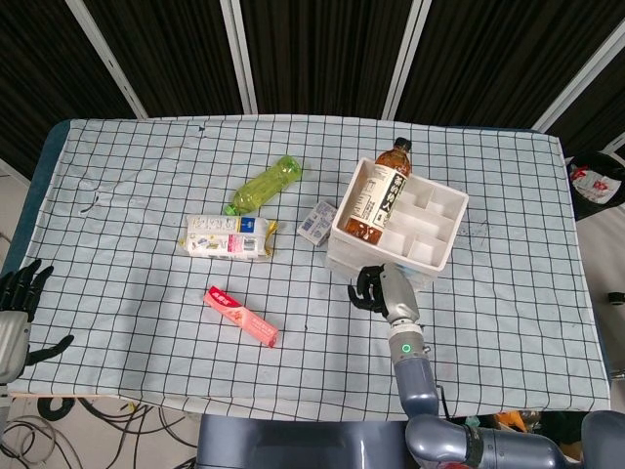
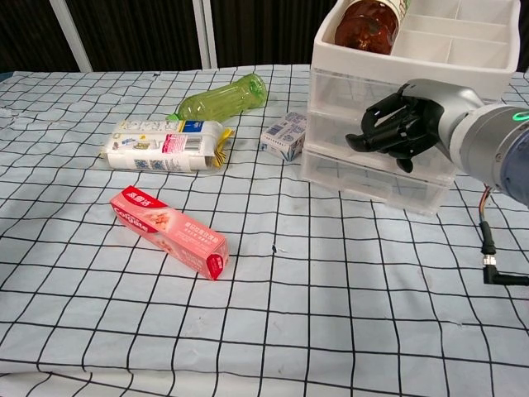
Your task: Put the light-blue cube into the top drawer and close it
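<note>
The right hand (image 2: 402,126) is up against the front of the clear drawer unit (image 2: 331,157), its dark fingers (image 2: 382,132) curled in against the drawer faces with nothing held in them. From the head view the same hand (image 1: 377,287) sits just at the near edge of the unit, below the white divided tray (image 1: 430,234) that rides on top. The drawer fronts look flush with the unit; the light-blue cube cannot be seen in either view, so which way it points cannot be told. A brown tea bottle (image 1: 379,193) lies in the tray's left compartment, cap pointing away toward the far side of the table. On the checkered cloth (image 1: 137,195), a green bottle (image 1: 264,183) lies on a diagonal, a white-and-pink carton (image 1: 229,236) lies crosswise nearer, and a pink toothpaste box (image 1: 240,316) lies slanted nearer still. A small blue-and-white box (image 1: 316,223) sits just beside the unit's left side. The left hand (image 1: 18,303) hangs off the table's near left edge, fingers spread and holding nothing.
</note>
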You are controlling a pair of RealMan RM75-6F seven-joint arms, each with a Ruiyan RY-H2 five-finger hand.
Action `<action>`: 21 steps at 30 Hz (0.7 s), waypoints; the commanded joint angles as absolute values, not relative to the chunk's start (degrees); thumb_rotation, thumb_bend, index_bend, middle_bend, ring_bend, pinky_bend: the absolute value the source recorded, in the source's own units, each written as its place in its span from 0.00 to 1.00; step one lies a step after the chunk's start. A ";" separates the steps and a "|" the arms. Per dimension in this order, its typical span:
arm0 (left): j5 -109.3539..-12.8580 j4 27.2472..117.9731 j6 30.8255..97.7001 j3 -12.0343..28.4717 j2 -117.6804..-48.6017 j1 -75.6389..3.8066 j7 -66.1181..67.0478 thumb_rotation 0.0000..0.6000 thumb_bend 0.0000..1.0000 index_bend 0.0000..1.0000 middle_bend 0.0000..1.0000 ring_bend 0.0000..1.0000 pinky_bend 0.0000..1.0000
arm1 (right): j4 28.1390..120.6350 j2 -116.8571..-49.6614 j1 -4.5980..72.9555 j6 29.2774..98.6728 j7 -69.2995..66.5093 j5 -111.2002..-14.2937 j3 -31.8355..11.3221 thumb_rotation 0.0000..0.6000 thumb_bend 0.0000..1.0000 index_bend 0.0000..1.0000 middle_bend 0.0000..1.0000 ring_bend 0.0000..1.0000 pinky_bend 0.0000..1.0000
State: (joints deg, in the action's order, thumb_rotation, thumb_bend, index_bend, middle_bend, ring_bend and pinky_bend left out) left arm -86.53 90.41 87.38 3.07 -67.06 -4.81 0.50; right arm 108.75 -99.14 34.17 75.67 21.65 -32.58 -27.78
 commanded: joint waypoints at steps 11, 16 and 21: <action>-86.38 90.46 87.38 3.14 -67.07 -4.79 0.54 1.00 0.02 0.00 0.00 0.00 0.00 | 105.09 -98.28 35.66 74.14 20.17 -28.52 -29.36 1.00 0.35 0.76 0.81 0.87 0.78; -86.26 90.49 87.37 3.21 -67.01 -4.78 0.42 1.00 0.02 0.00 0.00 0.00 0.00 | 104.05 -98.46 36.59 73.85 19.86 -27.48 -30.04 1.00 0.35 0.76 0.81 0.87 0.79; -86.21 90.56 87.30 3.23 -66.95 -4.81 0.39 1.00 0.02 0.00 0.00 0.00 0.00 | 103.17 -98.45 37.47 74.01 19.79 -26.39 -30.81 1.00 0.35 0.76 0.81 0.87 0.78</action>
